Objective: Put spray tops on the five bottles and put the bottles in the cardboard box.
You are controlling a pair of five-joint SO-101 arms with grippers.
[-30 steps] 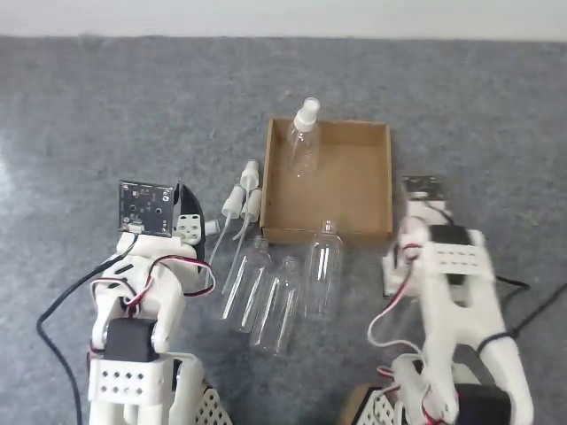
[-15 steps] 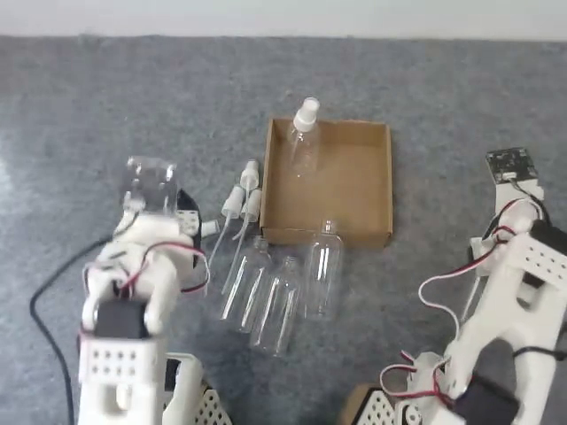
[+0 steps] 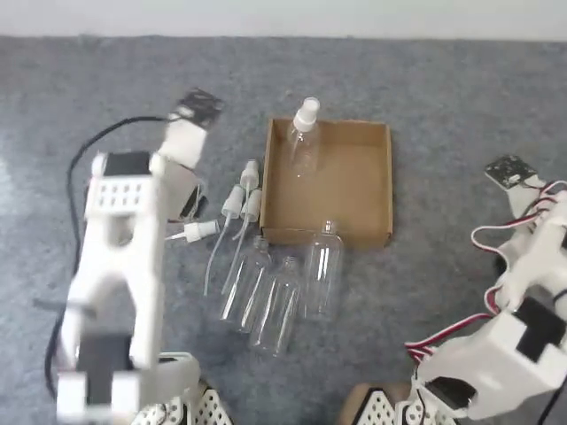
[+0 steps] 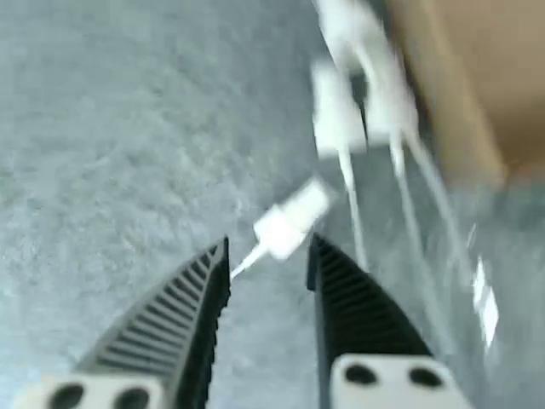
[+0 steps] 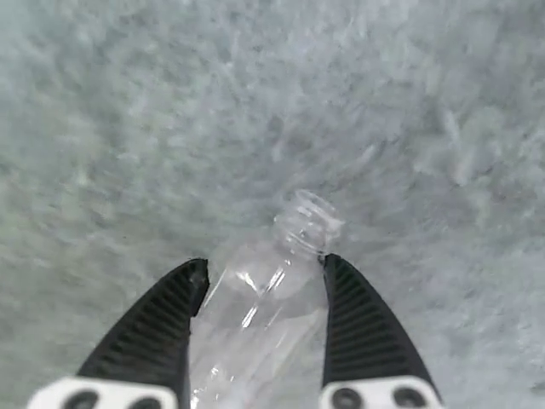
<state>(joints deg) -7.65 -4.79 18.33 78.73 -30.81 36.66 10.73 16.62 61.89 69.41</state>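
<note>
Hovering over the grey carpet, the left gripper sits part-open and empty, black ribbed fingers framing a loose white plastic spray top with a thin dip tube, lying just ahead of the tips. Three more white spray tops lie clustered just beside the left wall of the shallow brown cardboard box. The right gripper is closed around an uncapped clear plastic bottle, neck poking past the tips, held over bare carpet at the right, well apart from the box. Three uncapped clear bottles lie side by side just in front of the box's near wall; one capped bottle rests inside at the far wall, spray head over the rim. Handling, my guess: tops light, stiff, small, tube bendy, so pinch the head, not the tube. Bottles light, thin-walled, slick, likely to dent or roll; take the body below the shoulder. Room: open carpet left and right; tight near the top cluster and box wall.
</note>
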